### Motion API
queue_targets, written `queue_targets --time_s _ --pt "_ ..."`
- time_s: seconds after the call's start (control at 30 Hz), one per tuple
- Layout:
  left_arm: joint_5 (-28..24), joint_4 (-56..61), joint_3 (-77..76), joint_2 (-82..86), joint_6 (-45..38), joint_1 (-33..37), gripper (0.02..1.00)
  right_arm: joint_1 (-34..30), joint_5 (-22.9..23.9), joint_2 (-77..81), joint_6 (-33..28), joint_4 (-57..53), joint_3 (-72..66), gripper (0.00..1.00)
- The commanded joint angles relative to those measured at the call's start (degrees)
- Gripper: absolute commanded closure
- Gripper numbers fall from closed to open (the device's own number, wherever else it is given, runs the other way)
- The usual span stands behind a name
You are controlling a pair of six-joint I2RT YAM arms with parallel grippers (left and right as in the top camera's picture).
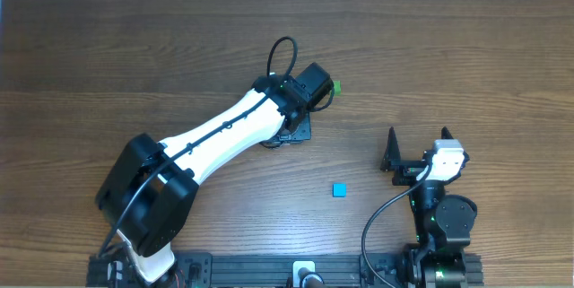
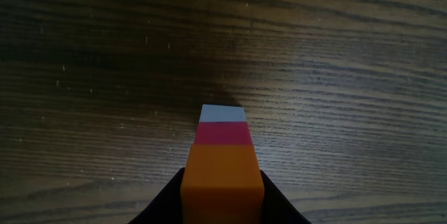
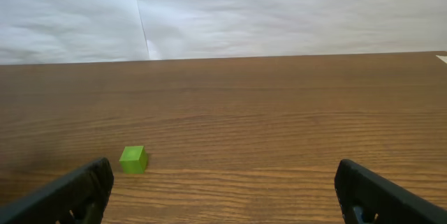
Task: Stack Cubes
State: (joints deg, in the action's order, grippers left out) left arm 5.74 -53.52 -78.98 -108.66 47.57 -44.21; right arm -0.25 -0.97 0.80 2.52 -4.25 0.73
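Brown wood-grain table [image 1: 466,37] is carrying everything, w/ a white backdrop [image 3: 279,15] rising behind its far edge. Nearest the arm bases, on the right side, the R gripper [image 3: 223,185] is sitting high over bare wood. Its fingers [image 3: 77,192] are spreading wide apart & gripping nothing. Left of it, a small blue cube [image 1: 339,189] is sitting alone on the wood, touching nothing & apart from both grippers.

Further up, the L arm [image 1: 224,131] is stretching diagonally from the bottom-left corner toward table centre. The L gripper [image 2: 223,175] is pointing down at a stack [image 2: 222,147] of 3 cubes. Its dark fingers [image 2: 164,206] are pressing against both sides of the orange cube [image 2: 222,192], which is sitting on top. Under that a red cube [image 2: 222,133] is lying, & at the bottom a light blue-grey cube [image 2: 223,113] is resting on the wood. The edges are lining up approx straight.

Just beyond the L gripper, to its right in the top view, a green cube [image 1: 335,87] is sitting flat on the table. Nothing is touching it in the R wrist view. It is lying near the stack, but how close can't be told.
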Motion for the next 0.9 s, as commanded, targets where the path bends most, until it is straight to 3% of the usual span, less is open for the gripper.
queue_targets --time_s 0.03,0.1,0.2,0.4,0.47,0.7,0.9 --pt "-0.83 0.11 -0.74 -1.29 -0.83 0.28 0.961 -0.31 0.17 -0.42 -0.48 0.09 -0.44 0.007" --pt "-0.83 0.11 -0.74 -1.29 -0.83 0.28 0.908 -0.31 0.17 -0.42 -0.46 0.09 -0.44 0.007" --pt "-0.83 0.09 -0.74 -1.29 -0.83 0.28 0.726 -0.31 0.17 -0.42 -0.46 0.09 -0.44 0.007" --pt "-1.01 0.11 -0.74 -1.29 -0.83 0.28 0.137 -0.31 0.17 -0.42 -0.46 0.09 -0.44 0.007" --pt "-0.98 0.13 -0.74 -1.29 -0.83 0.28 0.02 -0.31 0.17 -0.42 -0.48 0.09 -0.44 0.009" --pt "2.01 2.78 -0.74 2.29 -0.81 0.55 0.018 -0.31 0.17 -0.42 -0.46 0.09 -0.44 0.009" --pt "10.75 6.93 -0.74 14.99 -0.7 4.13 0.02 -0.31 0.17 -0.42 -0.46 0.09 -0.44 0.009"
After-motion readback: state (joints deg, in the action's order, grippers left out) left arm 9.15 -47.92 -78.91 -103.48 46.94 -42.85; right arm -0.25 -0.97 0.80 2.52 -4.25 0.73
